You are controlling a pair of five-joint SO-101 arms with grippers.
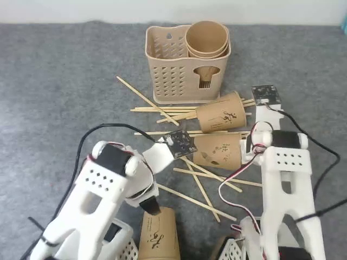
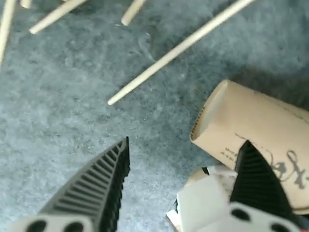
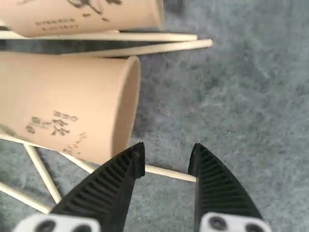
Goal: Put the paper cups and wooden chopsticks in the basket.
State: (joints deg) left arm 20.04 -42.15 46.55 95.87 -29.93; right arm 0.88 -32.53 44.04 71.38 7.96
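The beige basket (image 1: 168, 70) stands at the back with nested paper cups (image 1: 206, 38) in its right compartment. Three more paper cups lie on their sides: one (image 1: 221, 112) by the basket, one (image 1: 218, 150) mid-table, one (image 1: 158, 233) at the front. Wooden chopsticks (image 1: 201, 187) lie scattered among them. My left gripper (image 2: 185, 141) is open just over the front cup (image 2: 256, 125), one finger (image 2: 256, 179) across its side. My right gripper (image 3: 167, 145) is open beside the mouth of the mid-table cup (image 3: 67, 106), above a chopstick (image 3: 166, 171).
Grey carpet covers the table. More chopsticks (image 1: 162, 110) fan out in front of the basket, and two (image 3: 135, 37) lie between the two cups nearest my right arm. White perforated bases (image 1: 127, 249) sit at the front edge.
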